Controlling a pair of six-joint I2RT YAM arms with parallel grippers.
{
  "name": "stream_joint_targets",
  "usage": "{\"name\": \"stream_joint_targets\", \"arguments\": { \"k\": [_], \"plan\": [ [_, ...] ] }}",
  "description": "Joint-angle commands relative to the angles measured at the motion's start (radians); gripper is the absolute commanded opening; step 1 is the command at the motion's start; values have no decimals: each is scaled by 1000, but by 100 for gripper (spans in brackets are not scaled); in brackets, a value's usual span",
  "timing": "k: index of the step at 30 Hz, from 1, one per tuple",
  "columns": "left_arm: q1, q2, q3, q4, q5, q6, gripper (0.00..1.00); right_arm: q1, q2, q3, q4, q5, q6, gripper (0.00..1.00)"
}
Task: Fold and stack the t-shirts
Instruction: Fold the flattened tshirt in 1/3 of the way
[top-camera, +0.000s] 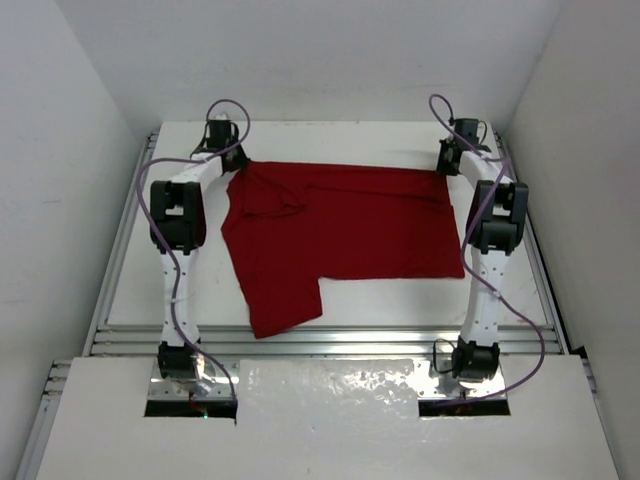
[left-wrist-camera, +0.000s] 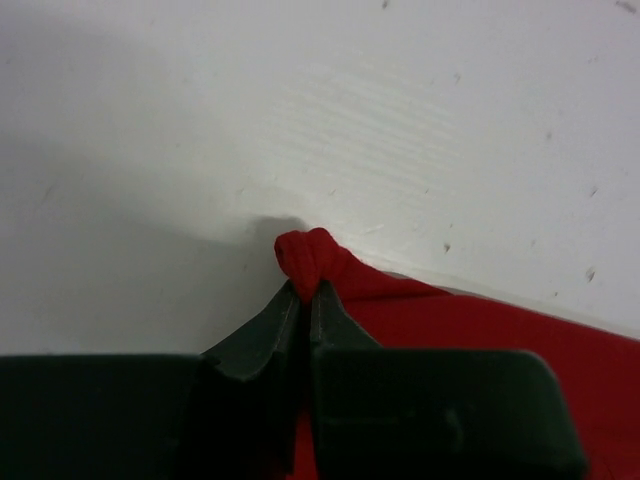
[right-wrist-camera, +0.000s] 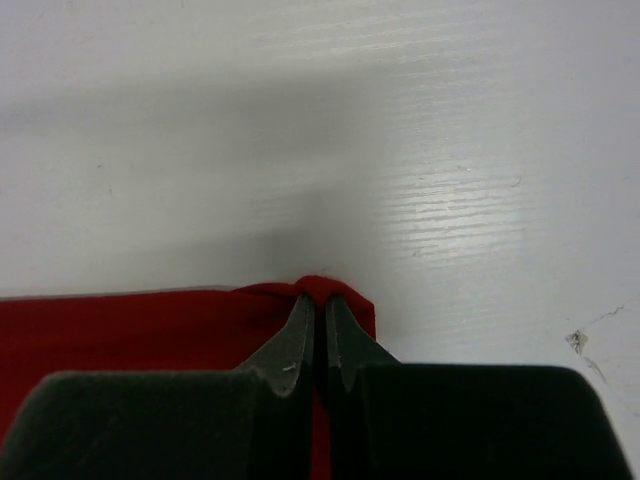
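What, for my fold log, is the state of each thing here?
t-shirt: spread mostly flat on the table, bunched by its far-left corner.
left gripper: shut on the t-shirt's far-left corner.
right gripper: shut on the t-shirt's far-right corner.

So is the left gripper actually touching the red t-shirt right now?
Touching. The left wrist view shows the left gripper shut on a bunched corner of the t-shirt, fabric poking past its tips.

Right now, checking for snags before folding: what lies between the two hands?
Only the t-shirt: its far edge runs from the left hand to the right hand, both pinching it, as the top view shows.
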Motion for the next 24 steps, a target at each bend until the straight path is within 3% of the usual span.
{"name": "stream_joint_targets", "arguments": {
  "k": [1, 2, 4, 6, 8, 9, 11, 15, 16, 17, 19, 22, 24],
  "plan": [
    [24, 3, 83, -22, -23, 4, 0, -42, 12, 54, -10, 29, 12, 3],
    [21, -8, 74, -23, -32, 7, 0, -40, 16, 62, -13, 18, 10, 9],
    [17, -51, 19, -3, -61, 12, 13, -42, 24, 83, -16, -2, 12, 15],
    [17, -104, -56, 25, -78, 9, 33, -42, 29, 114, -30, -23, 28, 37],
    [14, -140, -95, 34, -98, 6, 44, -42, 16, 130, -35, -55, 41, 50],
    [11, -160, -125, 37, -110, 5, 64, -42, 9, 139, -38, -65, 53, 56],
    [8, -219, -162, 56, -138, 2, 87, -40, -25, 134, -18, -97, 79, 68],
    [-54, -367, -225, 73, -185, 10, 91, -40, -28, 113, 17, -227, 171, 82],
    [-70, -390, -246, 59, -252, 16, 91, -37, -48, 66, 80, -247, 194, 91],
    [-88, -410, -263, 44, -294, 18, 91, -31, -74, 14, 135, -240, 206, 91],
    [-134, -486, -311, 2, -343, -8, 91, -19, -143, -123, 276, -223, 246, 92],
    [-165, -612, -531, -4, -354, -80, 91, -16, -284, -467, 645, -226, 378, 99],
    [-176, -712, -631, 13, -351, -122, 91, -2, -371, -576, 746, -202, 403, 99]
  ]
}}
